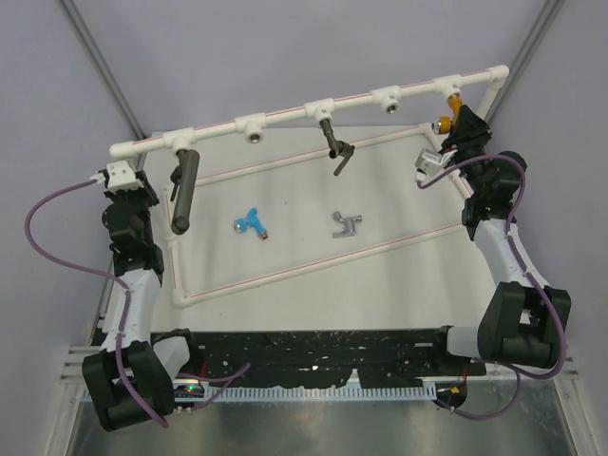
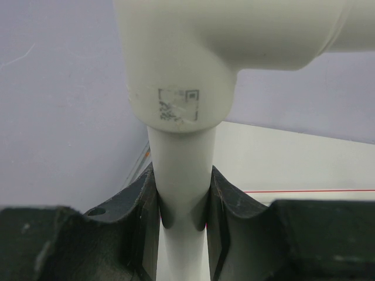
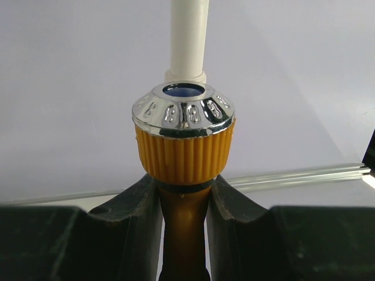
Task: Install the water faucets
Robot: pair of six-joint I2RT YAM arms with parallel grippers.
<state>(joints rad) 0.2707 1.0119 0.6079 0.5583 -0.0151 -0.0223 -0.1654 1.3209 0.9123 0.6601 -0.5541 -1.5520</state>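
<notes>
The orange-gold faucet [image 3: 184, 155] has a ribbed knob with a chrome cap. Its neck is pinched between the fingers of my right gripper [image 3: 184, 205], shut on it, just under the rightmost socket of the white pipe [image 1: 285, 114]; in the top view the faucet [image 1: 454, 104] and the gripper [image 1: 463, 123] sit at the far right. My left gripper [image 2: 183, 216] is shut on the pipe's upright leg [image 2: 181, 170] below its elbow, at the left end [image 1: 133, 180]. The blue faucet [image 1: 252, 221] and the silver-grey faucet [image 1: 348, 225] lie loose on the table.
A long dark grey cylinder [image 1: 182, 190] hangs from the leftmost socket. A dark lever-shaped fitting [image 1: 333, 144] hangs from the middle socket. Thin white rods with red stripes [image 1: 313, 261] frame the work area on the table.
</notes>
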